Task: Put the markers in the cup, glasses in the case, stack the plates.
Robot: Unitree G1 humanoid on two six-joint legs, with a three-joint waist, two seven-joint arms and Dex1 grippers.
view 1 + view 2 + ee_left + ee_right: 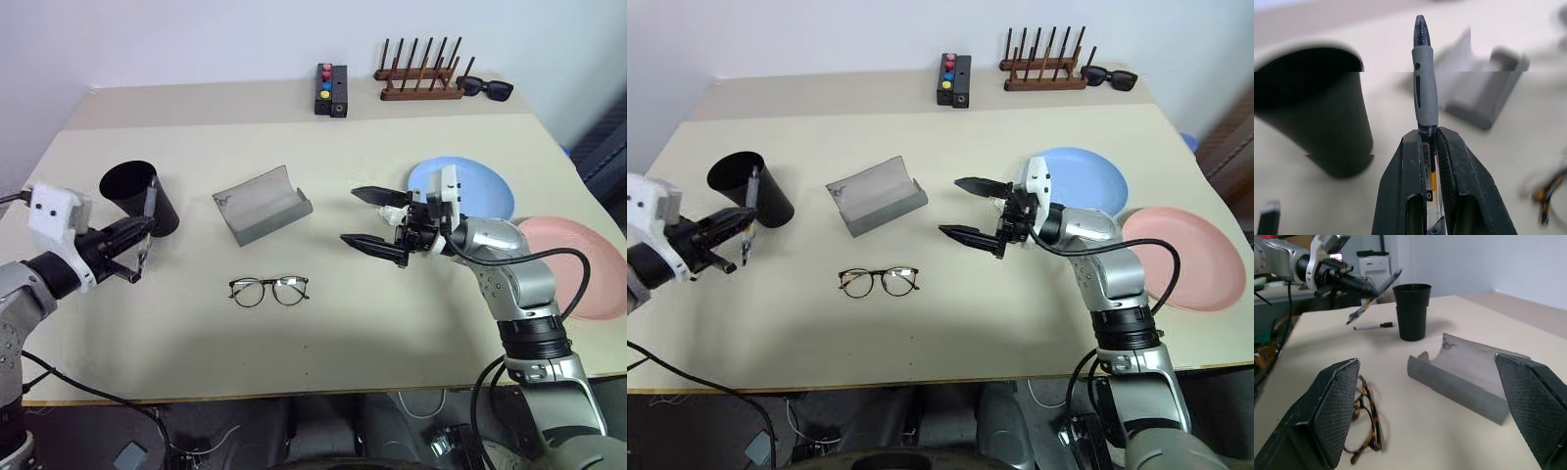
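The dark marker bears a small label, legible only as a "0".

Beige table, cup, case, glasses, plates

button box, wooden rack, sunglasses

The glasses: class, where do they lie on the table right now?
The glasses lie on the table's near middle, just in front of the open grey case, between the two claws and touching neither.
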